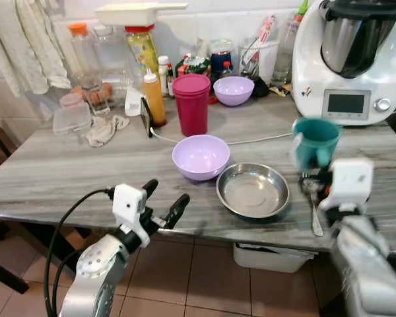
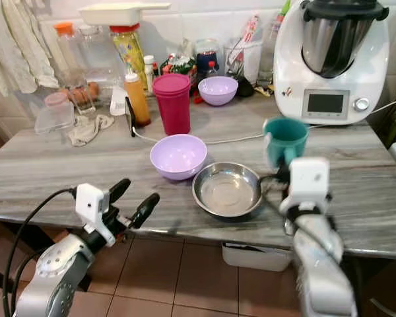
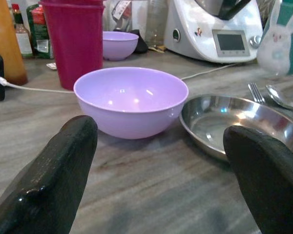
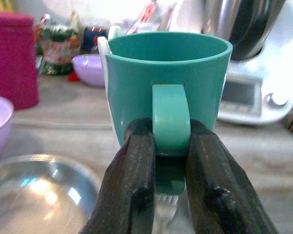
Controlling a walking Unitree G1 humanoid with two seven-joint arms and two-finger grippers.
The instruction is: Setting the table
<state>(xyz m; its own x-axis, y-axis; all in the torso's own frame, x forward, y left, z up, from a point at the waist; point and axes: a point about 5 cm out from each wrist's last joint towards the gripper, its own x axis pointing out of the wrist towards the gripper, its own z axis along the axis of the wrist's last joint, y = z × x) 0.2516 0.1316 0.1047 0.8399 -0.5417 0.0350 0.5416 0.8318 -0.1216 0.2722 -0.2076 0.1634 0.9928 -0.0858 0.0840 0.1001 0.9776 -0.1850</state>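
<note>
Teal mug (image 4: 169, 83) clamped by handle in right gripper (image 4: 170, 161), above fork (image 3: 256, 91) and spoon (image 1: 315, 212), right of steel plate (image 1: 253, 191). Lilac bowl (image 1: 200, 156) set; mug unplaced. Left gripper (image 1: 160, 201) apart, near edge of tabletop (image 1: 46, 178).

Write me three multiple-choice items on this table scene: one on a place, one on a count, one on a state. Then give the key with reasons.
1. What lies right beside the steel plate, on its left?
A. lavender bowl
B. teal mug
C. orange bottle

2. How many lavender bowls are on the table?
A. one
B. two
C. three

3. How is the right gripper?
A. open and empty
B. shut on the mug's handle
C. resting in the plate

Key: 1 A, the near lavender bowl sits against the plate's left edge. 2 B, a second bowl stands at the back. 3 B, its fingers pinch the handle of the teal mug.
</note>
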